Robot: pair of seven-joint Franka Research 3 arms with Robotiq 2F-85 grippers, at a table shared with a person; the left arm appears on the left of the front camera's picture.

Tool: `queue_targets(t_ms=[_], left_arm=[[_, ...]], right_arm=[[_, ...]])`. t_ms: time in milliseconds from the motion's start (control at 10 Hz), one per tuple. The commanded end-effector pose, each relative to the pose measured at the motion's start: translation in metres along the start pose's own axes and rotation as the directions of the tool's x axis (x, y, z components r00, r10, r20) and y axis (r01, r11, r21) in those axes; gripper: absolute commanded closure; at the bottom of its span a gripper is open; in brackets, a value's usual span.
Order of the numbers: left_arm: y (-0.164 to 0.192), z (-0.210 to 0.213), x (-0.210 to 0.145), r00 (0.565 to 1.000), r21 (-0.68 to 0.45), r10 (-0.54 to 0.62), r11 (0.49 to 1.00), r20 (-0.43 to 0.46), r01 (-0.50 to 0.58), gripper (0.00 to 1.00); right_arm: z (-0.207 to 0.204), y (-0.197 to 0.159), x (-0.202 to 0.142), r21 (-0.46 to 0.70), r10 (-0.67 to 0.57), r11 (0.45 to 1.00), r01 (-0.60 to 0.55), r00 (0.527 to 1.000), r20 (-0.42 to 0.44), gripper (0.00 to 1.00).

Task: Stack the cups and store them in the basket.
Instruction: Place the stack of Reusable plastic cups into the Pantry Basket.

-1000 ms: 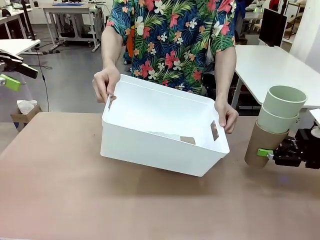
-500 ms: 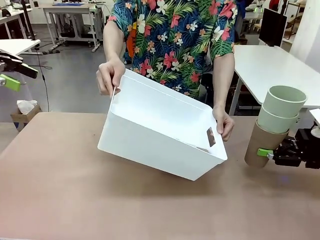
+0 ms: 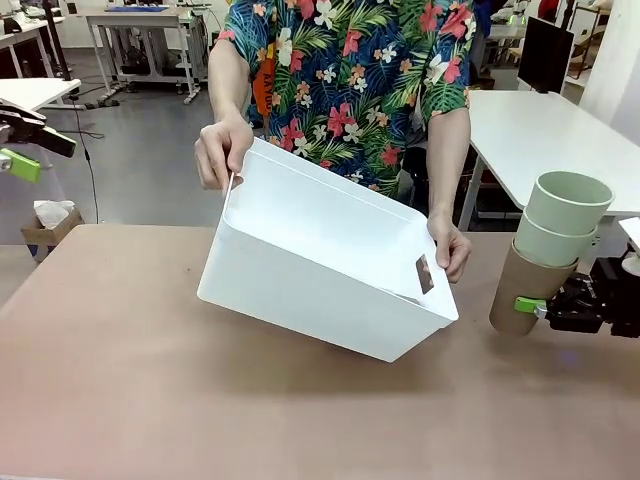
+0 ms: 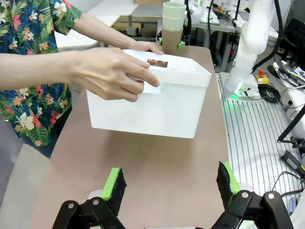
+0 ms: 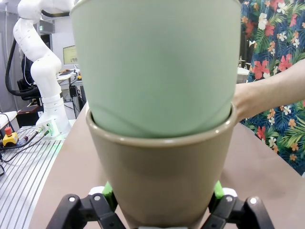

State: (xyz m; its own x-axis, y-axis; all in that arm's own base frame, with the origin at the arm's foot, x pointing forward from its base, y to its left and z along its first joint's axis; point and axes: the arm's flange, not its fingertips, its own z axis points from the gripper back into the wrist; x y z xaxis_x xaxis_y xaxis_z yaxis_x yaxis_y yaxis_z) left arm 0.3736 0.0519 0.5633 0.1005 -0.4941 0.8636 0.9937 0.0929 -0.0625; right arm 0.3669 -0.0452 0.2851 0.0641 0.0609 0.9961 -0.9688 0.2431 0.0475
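The stacking looks done and the storing is in hand. The right hand (image 3: 537,308) is clamped on a tan cup (image 3: 520,288) at the bottom of a stack, with two mint cups (image 3: 560,215) nested above, held off to the right of the basket (image 3: 320,270). A person's hands (image 3: 222,150) hold the basket by its short ends, tilted, one corner low over the worktop (image 3: 120,380). Next, I'd say, the stack must travel left to the basket's mouth and go in. The raised rim and the person's fingers stand in the way. The left hand (image 4: 169,183) hangs open, facing the basket from well apart.
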Motion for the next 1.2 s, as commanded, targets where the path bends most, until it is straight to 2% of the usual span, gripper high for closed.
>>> queue_targets(t_ms=[0,300,600,800,1100], left_arm=[[-0.002,0.000,0.004,1.000,-0.002,0.010,1.000,0.010,-0.010,0.00],[-0.002,0.000,0.004,1.000,-0.002,0.010,1.000,0.010,-0.010,0.00],[-0.002,0.000,0.004,1.000,-0.002,0.010,1.000,0.010,-0.010,0.00],[-0.002,0.000,0.004,1.000,-0.002,0.010,1.000,0.010,-0.010,0.00],[-0.002,0.000,0.004,1.000,-0.002,0.010,1.000,0.010,-0.010,0.00]], right_arm=[[0.003,0.000,0.048,-0.056,-0.001,0.998,0.000,1.000,-0.030,0.15],[-0.014,0.006,0.120,-0.135,-0.037,0.991,0.019,0.991,-0.129,0.15],[-0.064,0.021,0.187,-0.253,-0.056,0.968,-0.005,0.971,-0.233,0.15],[-0.109,0.032,0.210,-0.280,-0.053,0.959,-0.042,0.945,-0.322,0.15],[-0.173,0.049,0.226,-0.263,-0.005,0.956,-0.127,0.892,-0.452,0.15]])
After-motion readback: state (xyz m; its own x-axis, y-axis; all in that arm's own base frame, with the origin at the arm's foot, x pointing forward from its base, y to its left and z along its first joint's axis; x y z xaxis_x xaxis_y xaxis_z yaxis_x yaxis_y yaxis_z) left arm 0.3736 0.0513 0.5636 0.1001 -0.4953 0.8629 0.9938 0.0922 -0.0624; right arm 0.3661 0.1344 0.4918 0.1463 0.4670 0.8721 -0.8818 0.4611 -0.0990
